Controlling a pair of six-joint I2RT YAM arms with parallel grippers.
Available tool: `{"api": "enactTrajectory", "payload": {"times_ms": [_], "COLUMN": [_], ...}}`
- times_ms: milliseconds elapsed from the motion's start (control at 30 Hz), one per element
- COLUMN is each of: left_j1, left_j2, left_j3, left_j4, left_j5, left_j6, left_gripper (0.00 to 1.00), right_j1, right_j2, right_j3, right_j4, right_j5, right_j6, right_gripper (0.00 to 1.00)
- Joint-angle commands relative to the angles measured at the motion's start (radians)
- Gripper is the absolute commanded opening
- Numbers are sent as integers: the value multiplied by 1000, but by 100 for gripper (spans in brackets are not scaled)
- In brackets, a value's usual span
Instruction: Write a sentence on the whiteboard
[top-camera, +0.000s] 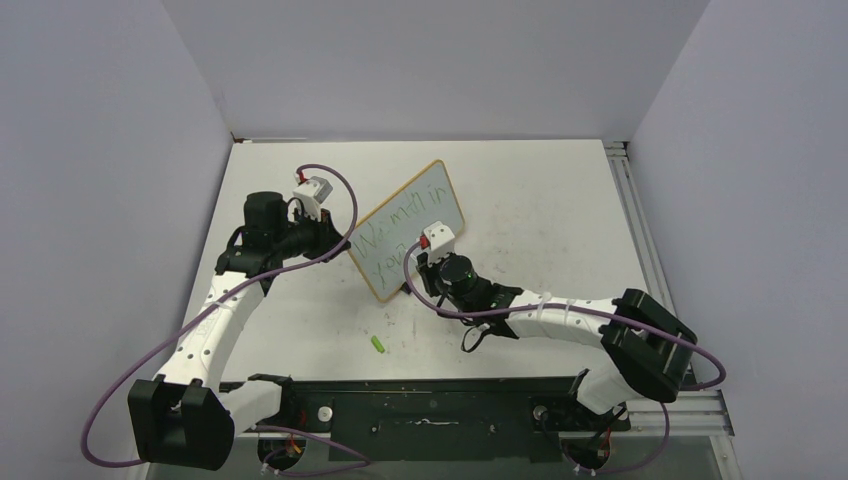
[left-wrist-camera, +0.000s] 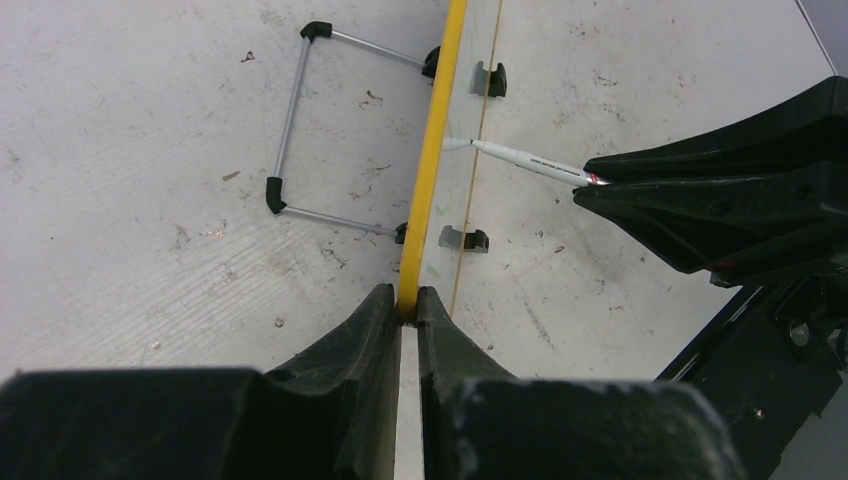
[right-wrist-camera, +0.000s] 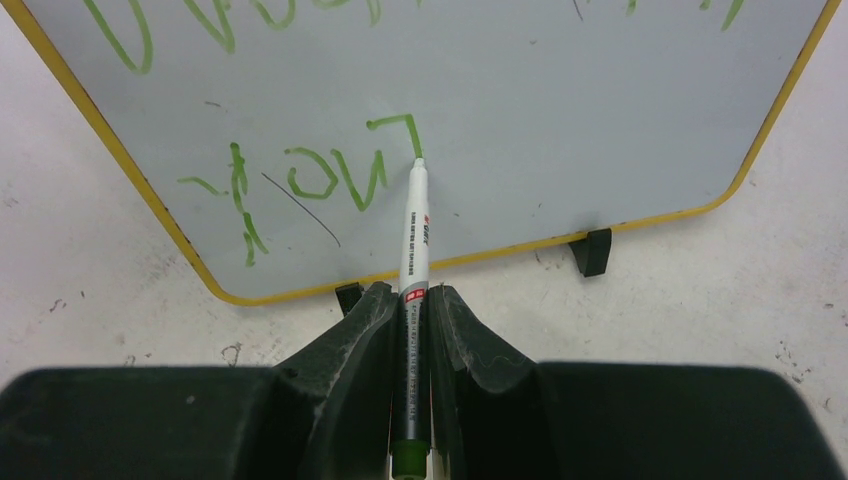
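The whiteboard (top-camera: 408, 228) stands tilted at the table's middle, yellow-framed, with the green sentence (top-camera: 395, 232) in two lines. My left gripper (top-camera: 335, 238) is shut on the board's yellow edge (left-wrist-camera: 432, 170) and holds it from the left. My right gripper (top-camera: 432, 262) is shut on a white marker (right-wrist-camera: 414, 232), whose tip touches the board (right-wrist-camera: 560, 110) at the end of the lower line of green writing (right-wrist-camera: 345, 170). The marker also shows in the left wrist view (left-wrist-camera: 525, 160), touching the board's face. The board's black feet (right-wrist-camera: 592, 250) rest on the table.
A small green marker cap (top-camera: 378, 344) lies on the table in front of the board. The board's wire stand (left-wrist-camera: 300, 130) rests behind it. Grey walls close the table on three sides. A black rail (top-camera: 430, 400) runs along the near edge.
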Motion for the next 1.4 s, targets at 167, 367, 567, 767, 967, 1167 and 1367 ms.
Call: {"api": "enactTrajectory", "payload": {"times_ms": [167,367,567,767,967,1167,1367], "left_j1": [-1,0,-1,0,-1,0,-1], "left_j2": [9,10,10,10,10,9,10], "left_j3": [20,20,19,20,21,20,21], "left_j4": [-17,-16,-16,-17,-16,-18,-18], "left_j5": [-6,-6,-6,-5,-5,-5,-5], "left_j6": [12,13,13,13,13,13,13], "left_gripper": [0,0,0,0,0,0,0], "right_j1": [-5,-5,-5,-7,-8,-17,-28], "right_j2": [31,38,33,21,15,13,14], "right_j3": [-35,-3,55,94,110,111,110], "right_j4": [-1,5,-2,-6,-5,7,11], "right_j5": [-24,-21,-9,1,7,14,16], "right_j6": [34,19,-14,-35,-43,-44,-40], "right_gripper": [5,5,5,5,5,5,5]}}
